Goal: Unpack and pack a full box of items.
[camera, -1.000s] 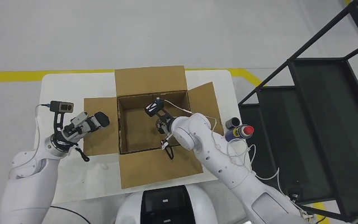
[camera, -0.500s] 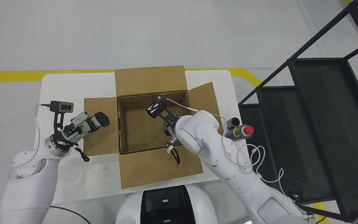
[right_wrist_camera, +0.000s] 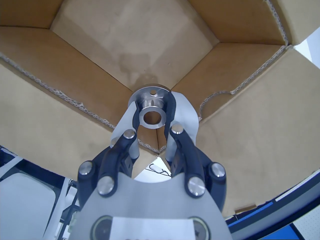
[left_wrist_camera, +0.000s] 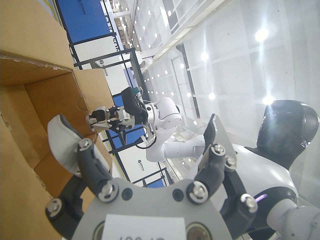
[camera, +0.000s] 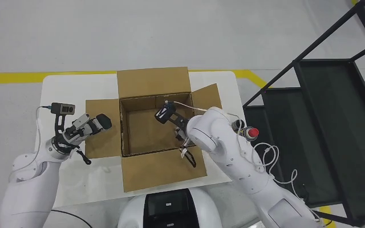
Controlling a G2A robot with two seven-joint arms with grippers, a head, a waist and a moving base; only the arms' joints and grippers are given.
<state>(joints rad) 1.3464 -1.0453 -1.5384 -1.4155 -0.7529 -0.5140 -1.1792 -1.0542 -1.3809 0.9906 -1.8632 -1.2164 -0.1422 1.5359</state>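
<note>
Right arm shifted rightward over box, jaws clamping metal bushing.

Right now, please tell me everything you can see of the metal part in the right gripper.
The metal part is small, shiny and silver, like machined metal: a wide round flange with a small hole, a narrower neck, and a thick ring whose open bore faces the wrist camera. The right gripper is shut on it, one finger on each side. It is over the bare floor of the open cardboard box; whether it touches the box I cannot tell.
</note>
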